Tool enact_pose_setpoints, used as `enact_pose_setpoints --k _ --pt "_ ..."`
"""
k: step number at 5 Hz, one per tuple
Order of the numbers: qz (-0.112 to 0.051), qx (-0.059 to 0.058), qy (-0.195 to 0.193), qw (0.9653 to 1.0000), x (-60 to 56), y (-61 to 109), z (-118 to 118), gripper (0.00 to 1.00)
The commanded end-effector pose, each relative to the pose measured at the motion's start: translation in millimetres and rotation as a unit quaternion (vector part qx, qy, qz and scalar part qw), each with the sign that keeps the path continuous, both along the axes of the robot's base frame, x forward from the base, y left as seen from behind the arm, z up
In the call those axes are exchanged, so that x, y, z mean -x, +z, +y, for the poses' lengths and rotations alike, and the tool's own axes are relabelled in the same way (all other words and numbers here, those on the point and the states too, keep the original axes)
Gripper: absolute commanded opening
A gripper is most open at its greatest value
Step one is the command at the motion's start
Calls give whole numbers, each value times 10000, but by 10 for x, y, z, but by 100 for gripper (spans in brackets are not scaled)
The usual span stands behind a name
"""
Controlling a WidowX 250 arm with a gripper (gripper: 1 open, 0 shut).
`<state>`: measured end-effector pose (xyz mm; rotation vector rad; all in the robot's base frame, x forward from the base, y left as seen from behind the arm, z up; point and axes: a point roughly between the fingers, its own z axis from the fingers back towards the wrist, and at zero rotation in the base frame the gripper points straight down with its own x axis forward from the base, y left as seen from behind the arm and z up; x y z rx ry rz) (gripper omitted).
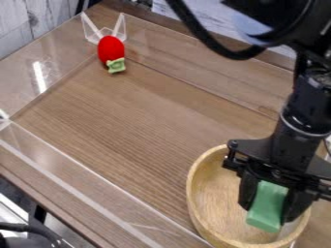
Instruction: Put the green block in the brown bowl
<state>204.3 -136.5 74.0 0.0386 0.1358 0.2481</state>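
You look to be at the placing step: the green block [268,206] is over the right part of the brown bowl [214,212] at the near right of the table [135,121], so next you'd lower it if needed and let go. Your hand [268,186] is partly open, its fingers set around the block's far end and seemingly gripping it; whether the block touches the bowl, you can't tell.

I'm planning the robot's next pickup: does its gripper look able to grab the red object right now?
Probably not yet: the gripper is taken up with the green block over the bowl, though bare table separates it from the red object.
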Motion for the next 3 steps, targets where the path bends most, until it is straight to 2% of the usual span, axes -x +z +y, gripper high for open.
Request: enact_pose_setpoints --k 1,3 --pt "-224 72 64 9997 -51 130 46 0" --pt "-204 -17 -283 9994 42 181 83 0"
